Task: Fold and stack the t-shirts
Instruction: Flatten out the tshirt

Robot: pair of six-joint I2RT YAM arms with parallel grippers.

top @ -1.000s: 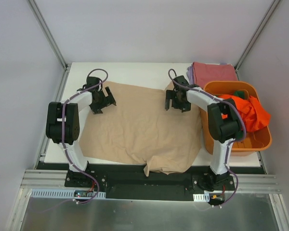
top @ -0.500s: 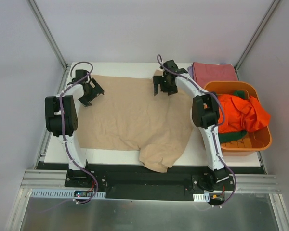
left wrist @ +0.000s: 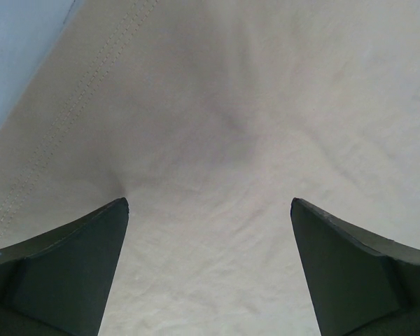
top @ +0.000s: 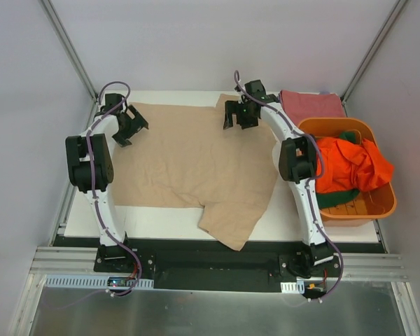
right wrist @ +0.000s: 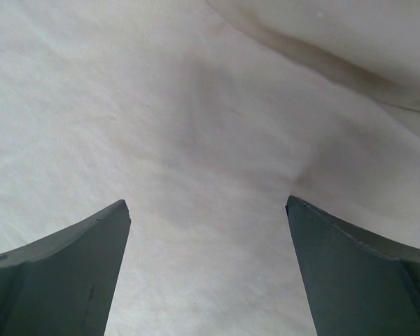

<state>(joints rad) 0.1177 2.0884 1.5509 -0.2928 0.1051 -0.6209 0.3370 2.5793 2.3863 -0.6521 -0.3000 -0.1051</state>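
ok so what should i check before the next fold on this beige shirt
1. left tool open over the beige shirt: ok
2. right tool open over it: ok
3. tools touching the cloth: cannot tell
4. shirt lying flat on the table: not ok, its near flap is skewed and hangs past the near edge
5. folded stack out of the way at the far right corner: ok

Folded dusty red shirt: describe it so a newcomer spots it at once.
On the white table, find the rigid orange plastic tub at the right edge. Just beyond it, in the far right corner, lies the folded dusty red cloth shirt. It is neatly folded; the beige shirt lies spread out, the bright orange shirt crumpled in the tub.
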